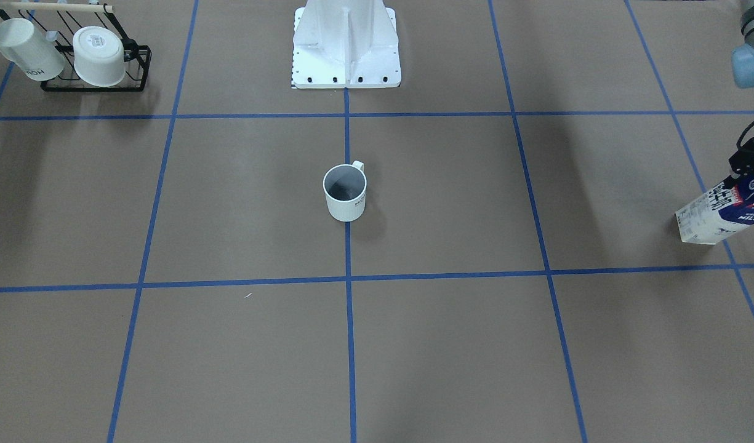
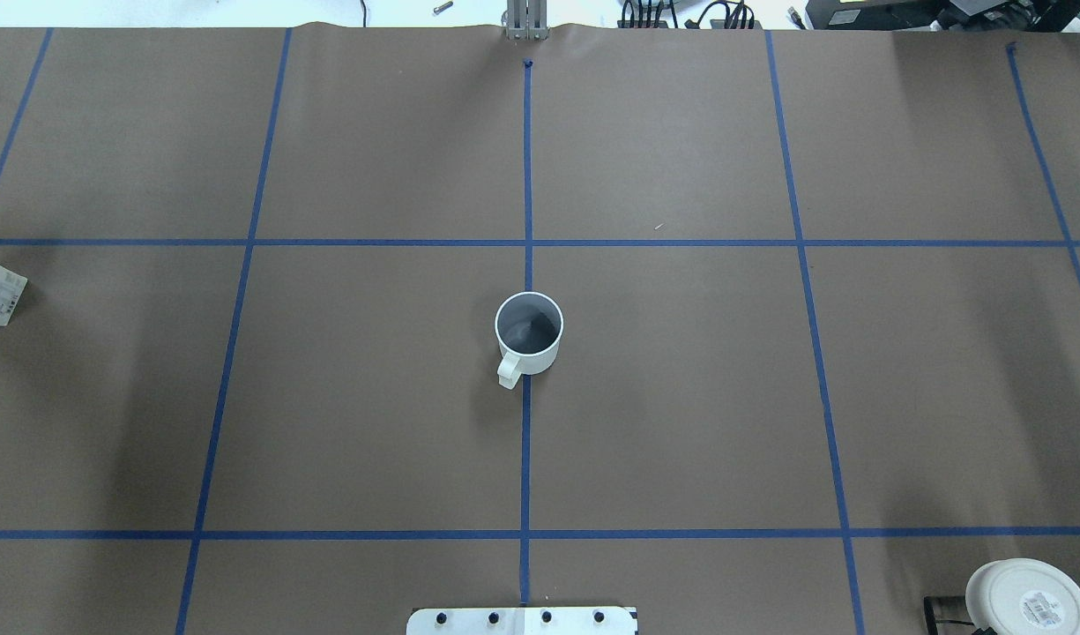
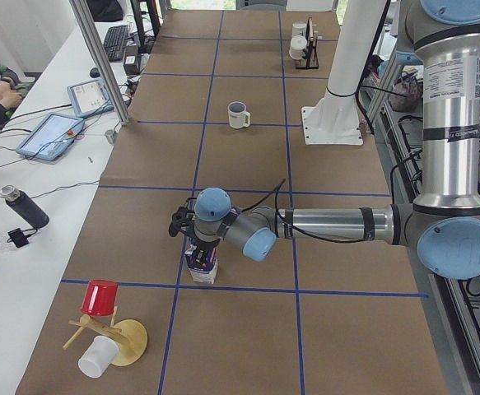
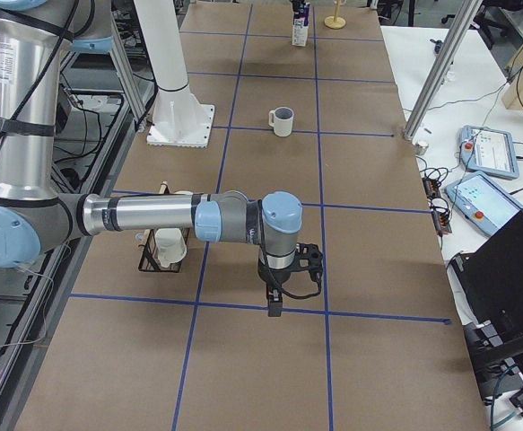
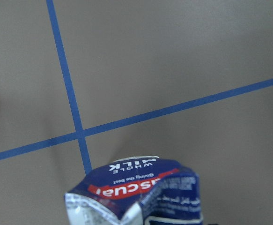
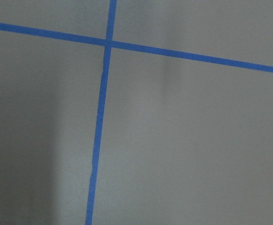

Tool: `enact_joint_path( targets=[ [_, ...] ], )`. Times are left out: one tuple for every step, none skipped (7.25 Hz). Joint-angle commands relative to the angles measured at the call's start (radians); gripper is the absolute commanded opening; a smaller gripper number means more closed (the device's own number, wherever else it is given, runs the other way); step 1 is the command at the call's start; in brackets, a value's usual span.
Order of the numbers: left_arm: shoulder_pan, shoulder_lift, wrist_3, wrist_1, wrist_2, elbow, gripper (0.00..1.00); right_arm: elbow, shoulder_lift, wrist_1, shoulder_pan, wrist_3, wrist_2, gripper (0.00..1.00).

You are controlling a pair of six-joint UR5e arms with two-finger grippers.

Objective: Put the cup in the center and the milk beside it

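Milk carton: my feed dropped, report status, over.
Left claw at milk carton's top, grip unclear; right claw hovering low, state unclear. Mug on center line. Nothing between carton and mug.

Robot lab: blue-taped brown table (image 2: 681, 397), teach pendants (image 4: 488, 148), aluminium posts (image 3: 100, 62).

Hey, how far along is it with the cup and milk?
Done: the cup stands upright at the center. In hand: the left gripper is at the top of the milk, far off to the robot's left; its grip is unclear. Left: bring the milk beside the cup.
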Motion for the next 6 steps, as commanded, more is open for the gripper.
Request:
enact_joint_path(
  targets=[
    [0.001,-0.007,0.0,0.001,0.0,0.006,0.03,0.0,0.002,0.001,-0.002,0.0,0.0,1.0],
    [0.001,-0.008,0.0,0.001,0.0,0.007,0.0,0.0,0.002,0.002,-0.002,0.0,0.0,1.0],
    [0.001,-0.013,0.0,0.001,0.0,0.006,0.0,0.0,0.002,0.002,-0.004,0.0,0.0,1.0],
    [-0.001,-0.027,-0.006,0.007,-0.006,-0.013,0.0,0.0,0.002,0.002,-0.005,0.0,0.0,1.0],
    [-0.001,-0.044,-0.012,0.019,-0.008,-0.034,0.0,0.0,0.002,0.002,-0.007,0.0,0.0,1.0],
    [-0.001,-0.059,-0.03,0.056,-0.008,-0.06,0.0,0.0,0.002,0.001,-0.007,0.0,0.0,1.0]
  ],
)
